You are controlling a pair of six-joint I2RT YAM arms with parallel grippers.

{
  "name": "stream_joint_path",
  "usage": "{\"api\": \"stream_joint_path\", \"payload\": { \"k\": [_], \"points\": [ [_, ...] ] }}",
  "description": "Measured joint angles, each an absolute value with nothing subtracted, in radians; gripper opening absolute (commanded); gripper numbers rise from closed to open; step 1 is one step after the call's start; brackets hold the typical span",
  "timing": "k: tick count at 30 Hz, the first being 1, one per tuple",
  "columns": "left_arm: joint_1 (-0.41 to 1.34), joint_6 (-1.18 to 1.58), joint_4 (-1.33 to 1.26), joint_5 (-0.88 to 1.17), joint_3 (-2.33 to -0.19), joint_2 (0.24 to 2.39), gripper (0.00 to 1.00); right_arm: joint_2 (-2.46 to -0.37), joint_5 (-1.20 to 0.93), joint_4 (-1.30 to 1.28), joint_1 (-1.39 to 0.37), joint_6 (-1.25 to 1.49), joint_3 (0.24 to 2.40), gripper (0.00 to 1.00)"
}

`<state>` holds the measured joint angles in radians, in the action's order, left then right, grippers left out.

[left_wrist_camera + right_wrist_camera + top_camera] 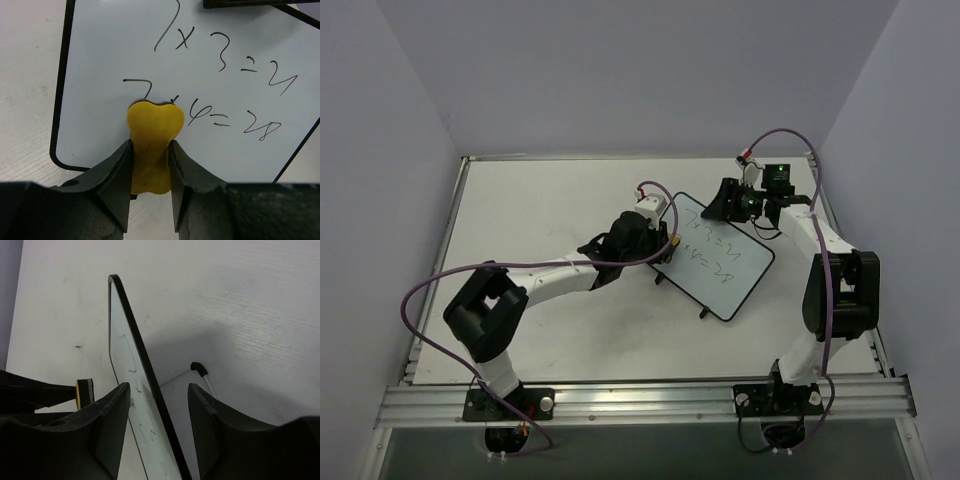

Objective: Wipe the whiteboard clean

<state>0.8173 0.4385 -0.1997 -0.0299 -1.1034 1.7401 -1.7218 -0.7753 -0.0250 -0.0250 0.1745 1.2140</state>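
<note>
The whiteboard point(722, 258) is sitting on the desk point(520, 200), right of the middle and between the two arms. It is propped at a tilt on its small black feet point(701, 315). Dark handwriting point(220, 60) is showing across its face in two rows of sums.

The left tool point(665, 240) is reaching in from the board's left side. In the left wrist view this tool point(150, 147) is clamping a yellow bone-shaped eraser point(152, 125) at its narrow waist, with both fingers point(117, 165) pressing against it. The eraser's rounded head is hovering just off the whiteboard point(100, 75) near the start of the lower row of writing.

The right tool point(735, 205) is hanging over the board's far corner. In the right wrist view its jaws point(160, 390) are standing apart, straddling the whiteboard point(145, 370), which is showing edge-on there. One finger point(112, 410) is sitting just beside the written face, and the other is staying clear of the back.
</note>
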Motion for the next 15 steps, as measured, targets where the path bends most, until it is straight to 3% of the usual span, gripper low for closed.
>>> {"api": "stream_joint_path", "payload": {
  "k": [15],
  "points": [
    [0.848,0.440,-0.207,-0.067,-1.090,1.769,0.02,-1.606,-0.766,0.008,-0.039,0.185,1.151,0.34]
  ]
}}
